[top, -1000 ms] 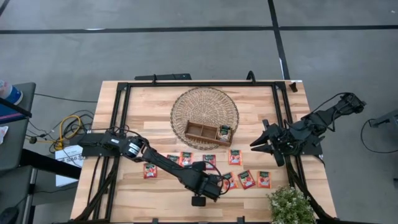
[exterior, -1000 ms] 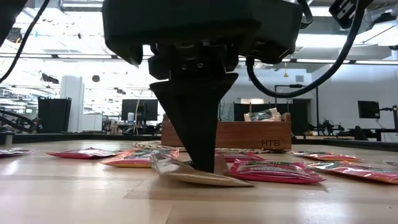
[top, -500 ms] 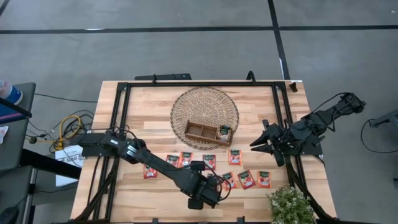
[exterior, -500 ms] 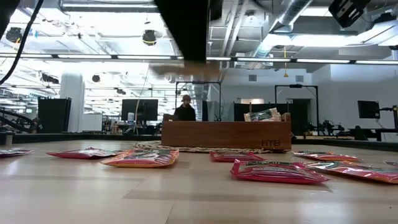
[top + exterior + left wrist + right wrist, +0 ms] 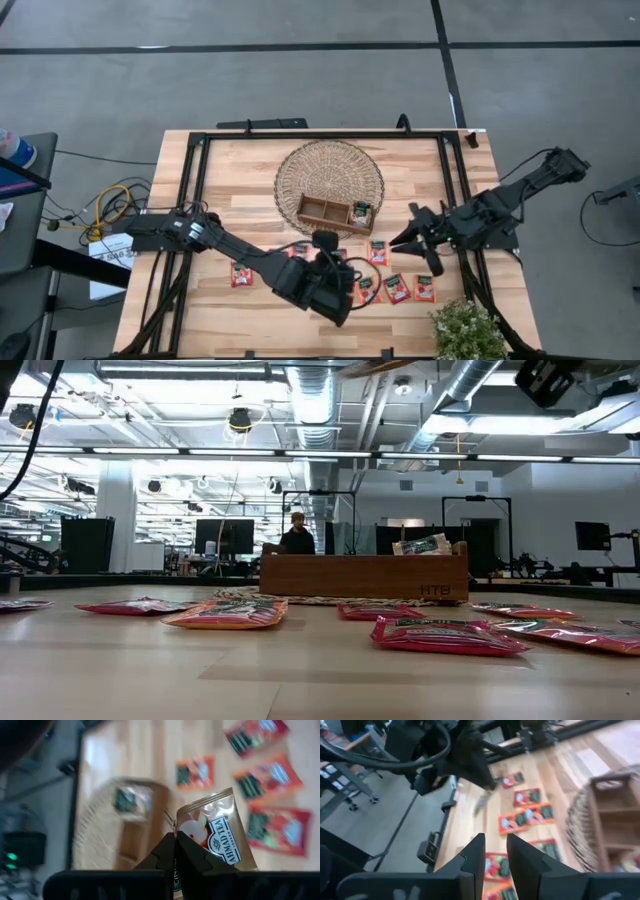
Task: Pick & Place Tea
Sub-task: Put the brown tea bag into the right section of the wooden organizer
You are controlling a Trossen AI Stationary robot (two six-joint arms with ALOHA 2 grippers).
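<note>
My left gripper (image 5: 175, 839) hangs above the table's near middle (image 5: 338, 282), shut on a beige tea sachet (image 5: 215, 832). The sachet's lower edge (image 5: 375, 365) just shows at the top of the low view. Several red tea sachets (image 5: 397, 288) lie flat in a row on the wood. One more sachet (image 5: 361, 213) stands in the wooden divided tray (image 5: 325, 210). My right gripper (image 5: 405, 240) hovers at the right of the row, open (image 5: 495, 842), with nothing between its fingers. My left gripper pinches the beige sachet between its two fingers at one end (image 5: 186, 854), opposite the crimped edge (image 5: 207, 799). The fingers slant downward. The sachet sticks out beyond the fingertips, its printed face in view, lifted clear of the table.
The tray rests on a round wicker mat (image 5: 330, 165) at the far middle. A potted plant (image 5: 465, 330) stands at the near right corner. Black frame rails (image 5: 195, 200) run along the table's sides. A person (image 5: 297, 535) stands in the room beyond.
My left gripper has risen from the table with the beige sachet, leaving the low view at the top, and has tipped from pointing straight down to a slant. The sachet is lifted clear. My right gripper has edged toward the table's middle.
</note>
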